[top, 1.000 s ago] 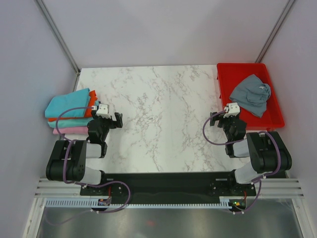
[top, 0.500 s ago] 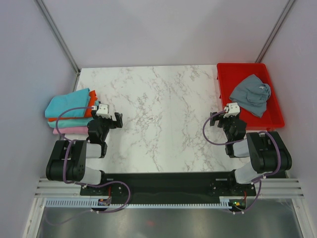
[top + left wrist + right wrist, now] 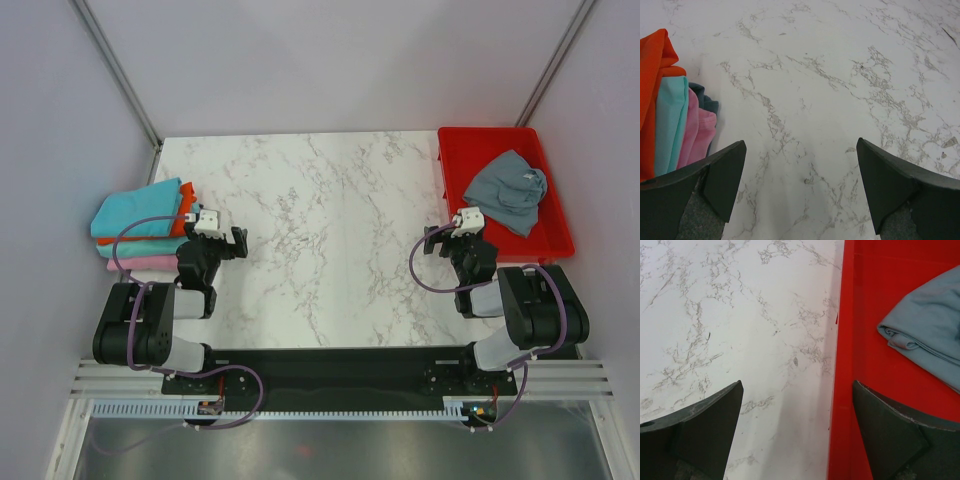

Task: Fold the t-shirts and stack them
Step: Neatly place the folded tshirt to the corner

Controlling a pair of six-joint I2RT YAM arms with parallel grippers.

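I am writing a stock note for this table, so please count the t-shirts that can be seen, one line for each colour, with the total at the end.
Turquoise t-shirt: 1
Orange-red t-shirt: 1
Teal t-shirt: 1
Pink t-shirt: 1
Slate grey t-shirt: 1
Dark blue-grey t-shirt: 1
Total: 6

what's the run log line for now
left gripper: open, empty | right gripper: open, empty | folded stack of cloth t-shirts: left edge, white marble table | crumpled slate grey cloth t-shirt: in red plastic tray

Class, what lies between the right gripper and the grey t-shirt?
From right gripper to grey t-shirt: marble table, then red tray wall and bare floor; right wrist view shows it.
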